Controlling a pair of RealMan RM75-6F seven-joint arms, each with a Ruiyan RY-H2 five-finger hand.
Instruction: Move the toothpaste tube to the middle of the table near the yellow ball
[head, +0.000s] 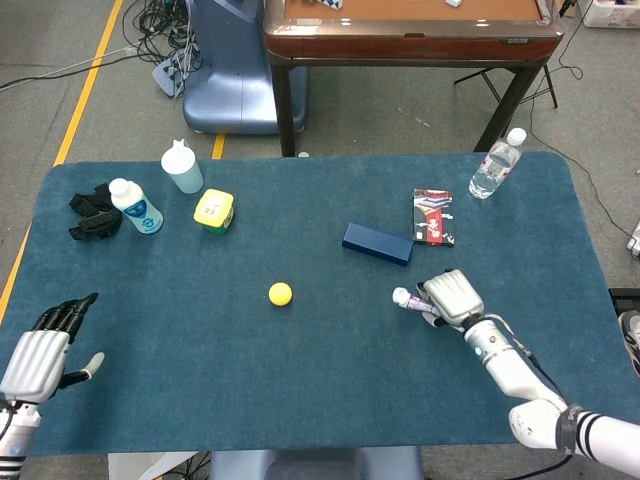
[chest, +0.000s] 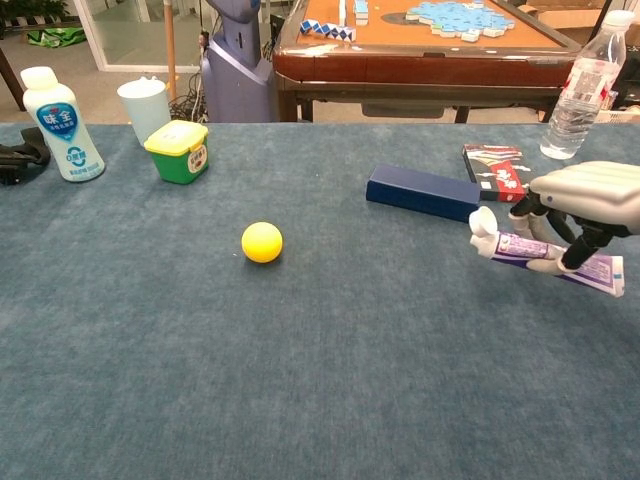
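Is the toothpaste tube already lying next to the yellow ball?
No, the white and purple toothpaste tube is held by the right hand on the right side, well apart from the small yellow ball.

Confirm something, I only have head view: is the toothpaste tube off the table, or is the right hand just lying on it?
Observer: Chest view shows the toothpaste tube held just clear of the table under the right hand.
Operator: Grip?
Observer: The fingers wrap its middle; the cap and flat tail stick out.
Operator: Pointing where?
Observer: The cap points toward the yellow ball and sits slightly higher than the tail.
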